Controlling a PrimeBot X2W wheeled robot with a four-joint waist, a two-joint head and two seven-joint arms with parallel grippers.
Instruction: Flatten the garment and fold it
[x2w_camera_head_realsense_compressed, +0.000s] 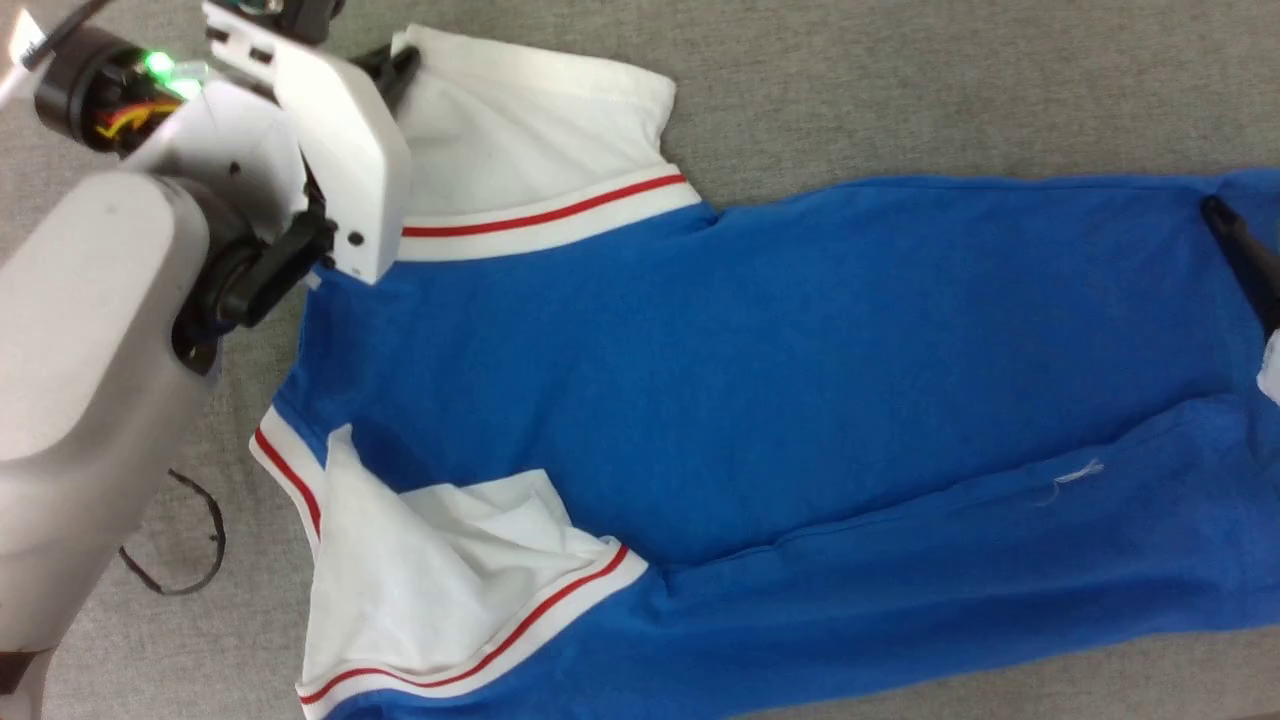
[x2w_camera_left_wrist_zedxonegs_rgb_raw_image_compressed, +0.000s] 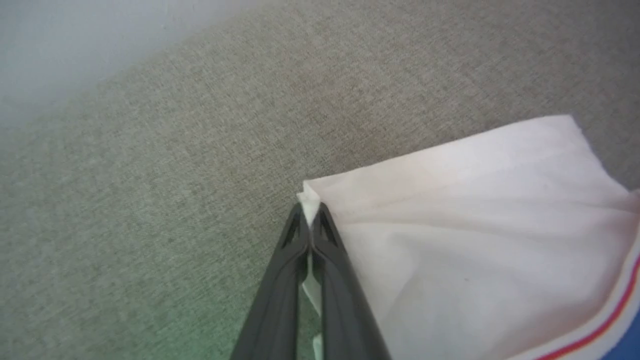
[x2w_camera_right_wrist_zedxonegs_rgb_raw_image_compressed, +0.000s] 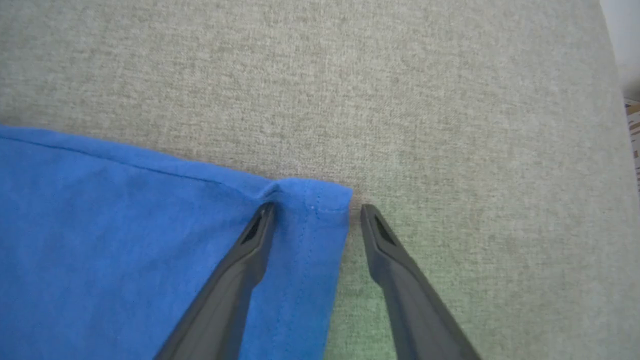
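While the shirt (x2w_camera_head_realsense_compressed: 700, 380) lies lengthwise on the grey cloth-covered desk (x2w_camera_head_realsense_compressed: 900, 90), its neck end is turned toward 9 o'clock in the head view and its hem toward 3 o'clock. The blue body is spread mostly flat. A long crease (x2w_camera_head_realsense_compressed: 900, 510) runs through it from about 6 o'clock toward 3 o'clock, and a loose white thread (x2w_camera_head_realsense_compressed: 1075, 478) lies just beside that crease.

The white sleeve at 11 o'clock (x2w_camera_head_realsense_compressed: 530, 120) is laid out smooth, its red stripe showing next to the blue. Its outer corner is pinched by the left pincer (x2w_camera_left_wrist_zedxonegs_rgb_raw_image_compressed: 311, 210), which is closed on the white cloth, with a sliver of fabric seen between the fingers in the left wrist view. The sleeve at 7 o'clock (x2w_camera_head_realsense_compressed: 430, 580) is rumpled and doubled over on itself.

At 3 o'clock the right pincer (x2w_camera_right_wrist_zedxonegs_rgb_raw_image_compressed: 317, 210) is held open over the hem corner: one finger rests on the blue cloth, the other on the bare desk just beside the edge. A thin dark cord (x2w_camera_head_realsense_compressed: 185, 545) is seen looped on the desk at 8 o'clock, near the pale left arm (x2w_camera_head_realsense_compressed: 90, 350).
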